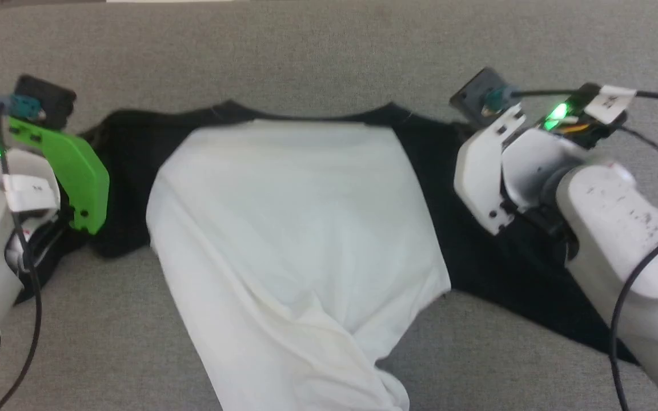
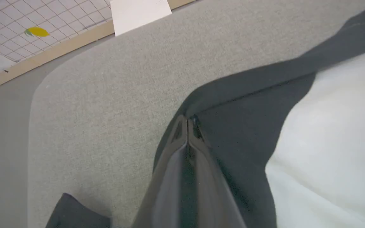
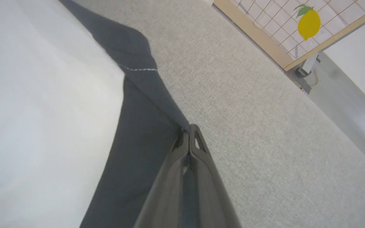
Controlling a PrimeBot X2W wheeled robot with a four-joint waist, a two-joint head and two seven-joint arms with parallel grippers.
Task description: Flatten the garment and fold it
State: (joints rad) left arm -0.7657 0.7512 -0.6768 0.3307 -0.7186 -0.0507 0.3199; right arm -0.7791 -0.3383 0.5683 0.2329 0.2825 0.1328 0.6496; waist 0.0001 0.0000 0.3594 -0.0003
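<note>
The garment (image 1: pixel 295 228) is held up by its upper edge over a grey cushion with its plain white body facing up and its black sleeves spread to both sides. Its lower part is creased and bunched toward the near edge. My left gripper (image 2: pixel 187 122) is shut, its tips pinching the black fabric (image 2: pixel 233 133) at the shoulder on the left. My right gripper (image 3: pixel 189 130) is shut too, nipping the black sleeve edge (image 3: pixel 144 133) on the other side. In the head view, the green-bracketed left wrist (image 1: pixel 75 165) and the white right wrist (image 1: pixel 492 171) cover the fingers.
The grey cushion (image 1: pixel 329 57) stretches beyond the collar and to both sides. A wooden strip (image 3: pixel 252 31) and a gridded wall with a lemon sticker (image 3: pixel 309 23) lie beyond it. A white sheet (image 2: pixel 138 12) sits at the far edge. Black cables (image 1: pixel 626 297) hang off both wrists.
</note>
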